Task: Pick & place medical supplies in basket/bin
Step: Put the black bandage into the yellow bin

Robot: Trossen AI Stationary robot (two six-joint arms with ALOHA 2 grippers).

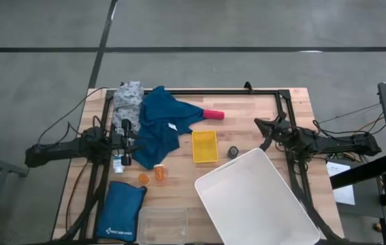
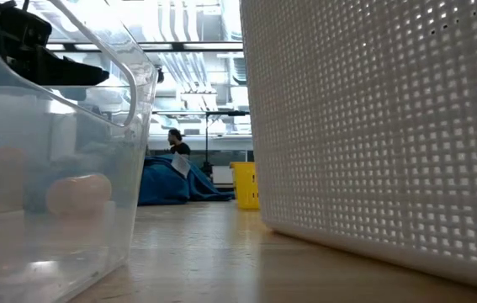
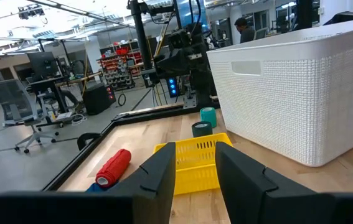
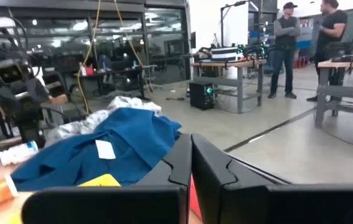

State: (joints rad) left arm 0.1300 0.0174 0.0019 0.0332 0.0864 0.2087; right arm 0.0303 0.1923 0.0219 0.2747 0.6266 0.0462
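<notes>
Left of blue garment: left gripper, fingers slightly apart, empty.
Far right of garment: right gripper, pressed together.

A robotics lab or workshop is indicated by workbenches, red-stocked shelving, office chairs and exposed ceiling ducts.

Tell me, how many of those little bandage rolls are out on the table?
3 show. A pink roll lies beside the blue cloth. A teal roll and a dark roll sit together between the yellow tray and the white basket. The cloth may hide more.
</notes>
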